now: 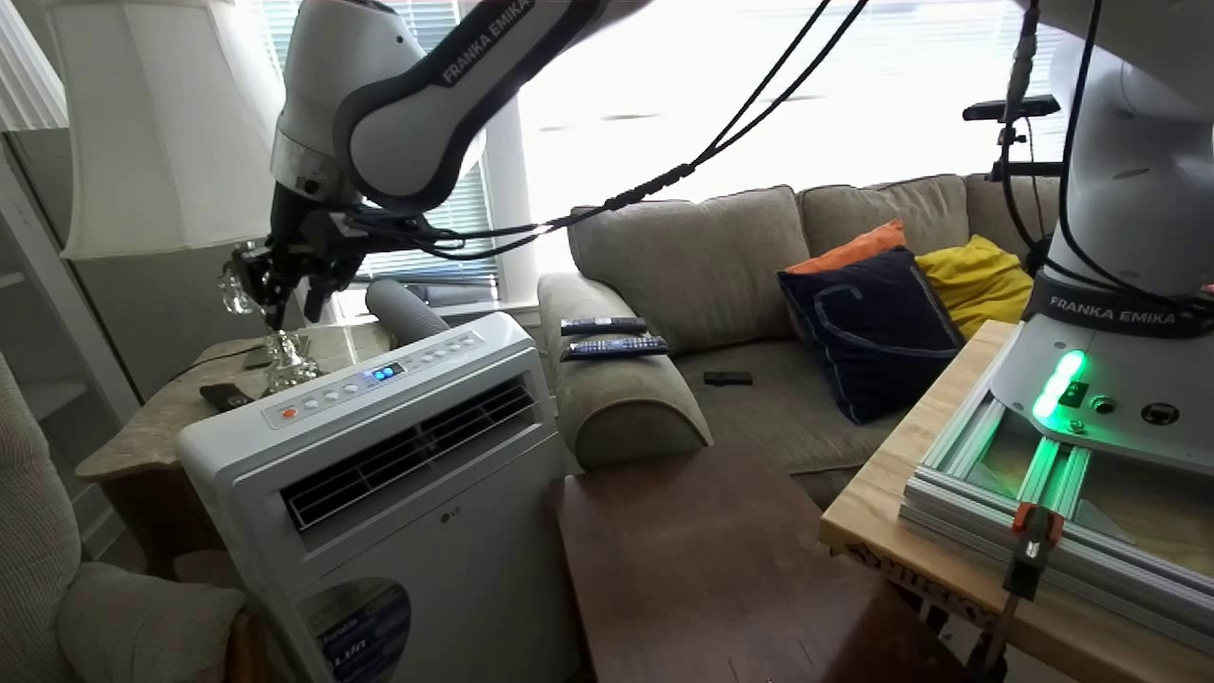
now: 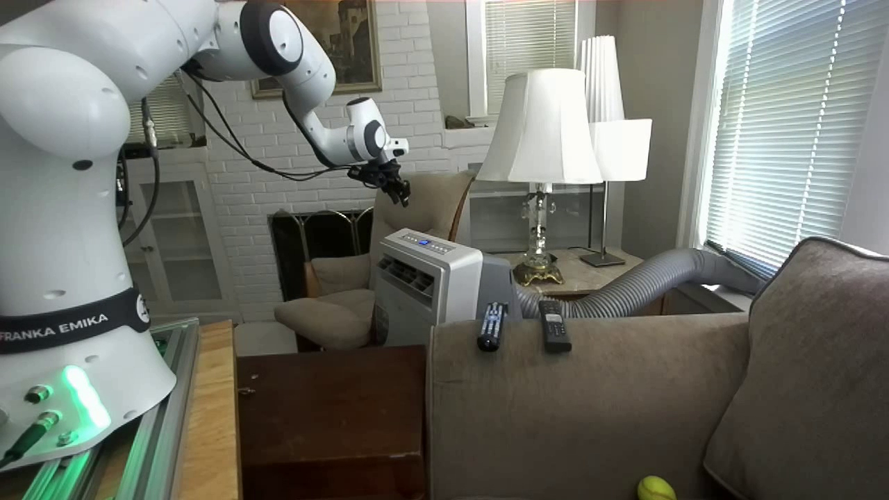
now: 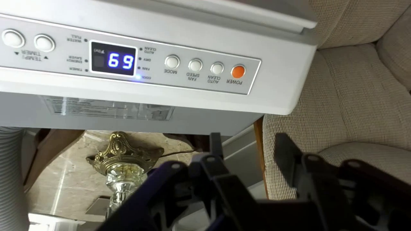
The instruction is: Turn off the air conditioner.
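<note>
The white air conditioner shows in both exterior views (image 1: 493, 541) (image 2: 460, 292) and fills the top of the wrist view (image 3: 279, 73). Its top panel has an orange power button (image 3: 238, 71) at one end, also seen in an exterior view (image 1: 289, 413). Its display (image 3: 112, 60) is lit blue, reads 69 upside down, and the COOL light glows. My gripper (image 3: 249, 136) is open and empty. In both exterior views (image 1: 294, 315) (image 2: 403, 200) it hangs above the unit, apart from it. In the wrist view its fingertips lie beyond the panel's edge, on the power-button side.
A lamp (image 1: 156, 133) with a glass and brass base (image 3: 120, 157) stands on a side table (image 1: 123, 451) behind the unit. A grey hose (image 2: 625, 281) runs to the window. An armchair (image 2: 340, 305), a sofa (image 2: 590, 389) with remotes and a brown cabinet (image 1: 702, 560) stand around it.
</note>
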Robot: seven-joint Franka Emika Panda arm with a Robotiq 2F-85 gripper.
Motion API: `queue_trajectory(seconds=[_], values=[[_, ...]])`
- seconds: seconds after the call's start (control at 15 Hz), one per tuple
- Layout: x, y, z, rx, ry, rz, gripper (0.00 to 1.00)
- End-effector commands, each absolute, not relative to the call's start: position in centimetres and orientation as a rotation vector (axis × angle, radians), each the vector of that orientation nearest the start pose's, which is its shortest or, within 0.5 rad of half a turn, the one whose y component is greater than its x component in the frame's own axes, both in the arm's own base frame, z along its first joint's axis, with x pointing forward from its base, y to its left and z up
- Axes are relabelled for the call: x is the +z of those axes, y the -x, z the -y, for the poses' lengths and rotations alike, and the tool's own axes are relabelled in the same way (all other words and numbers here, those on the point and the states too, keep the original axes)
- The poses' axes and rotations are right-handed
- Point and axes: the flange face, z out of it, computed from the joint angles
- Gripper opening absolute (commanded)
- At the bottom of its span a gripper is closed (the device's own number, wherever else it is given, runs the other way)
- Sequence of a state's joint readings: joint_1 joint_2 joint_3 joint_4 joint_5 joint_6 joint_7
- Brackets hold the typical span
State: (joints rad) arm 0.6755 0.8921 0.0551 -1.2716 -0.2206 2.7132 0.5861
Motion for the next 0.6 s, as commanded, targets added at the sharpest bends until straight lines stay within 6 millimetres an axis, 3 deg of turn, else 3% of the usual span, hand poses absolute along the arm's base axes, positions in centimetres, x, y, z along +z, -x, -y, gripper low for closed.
queue_trajectory(seconds=[0.0, 0.2, 0.53], values=[[26.3, -61.1, -54.8, -0.708, 2.769, 0.420, 0.18], [25.0, -61.6, -55.6, -0.714, 2.780, 0.409, 0.00], [22.3, -61.9, -56.0, -0.693, 2.811, 0.421, 0.00]])
